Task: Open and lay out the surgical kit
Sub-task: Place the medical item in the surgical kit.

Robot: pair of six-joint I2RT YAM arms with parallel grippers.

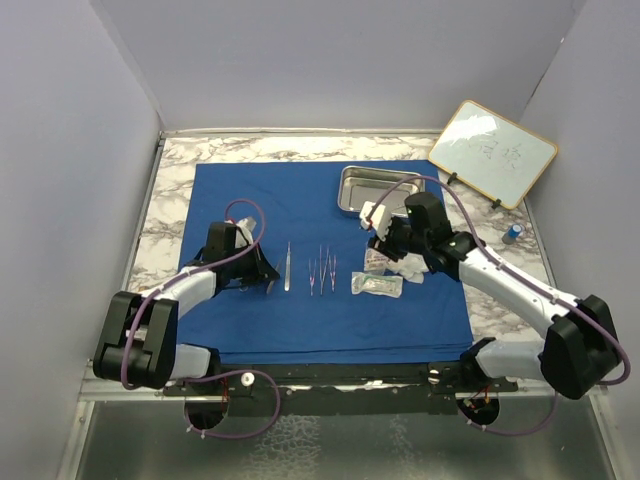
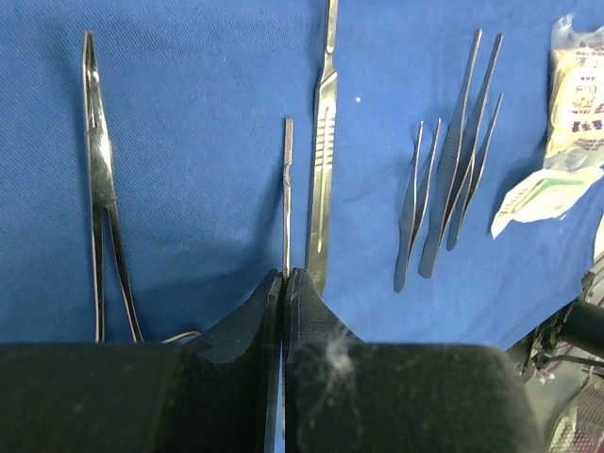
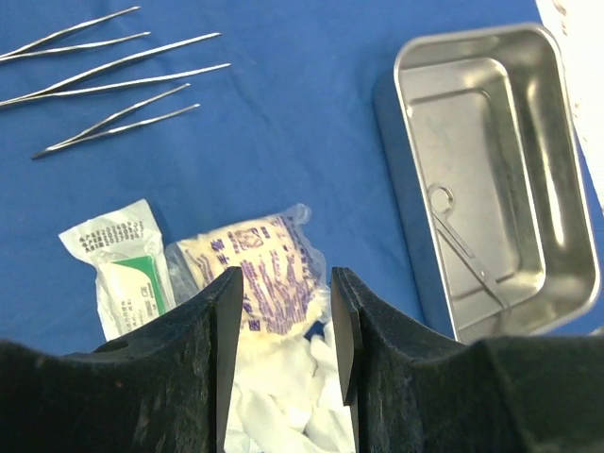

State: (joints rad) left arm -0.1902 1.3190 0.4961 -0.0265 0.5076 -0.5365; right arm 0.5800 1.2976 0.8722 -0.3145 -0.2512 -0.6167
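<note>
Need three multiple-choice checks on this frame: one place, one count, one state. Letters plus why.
1. Where does the steel tray stand?
A. far right part of the blue cloth
B. near left corner of the cloth
C. middle of the cloth's near edge

2. How many tweezers lie on the cloth?
A. one
B. three
C. six

3. What state is the left gripper in?
A. wide open
B. shut on a thin steel instrument
C. shut on nothing

Answers:
1 A: the top view shows the tray at the cloth's far edge, right of centre.
2 B: three pairs lie side by side.
3 B: in the left wrist view the jaws meet around the thin rod.
</note>
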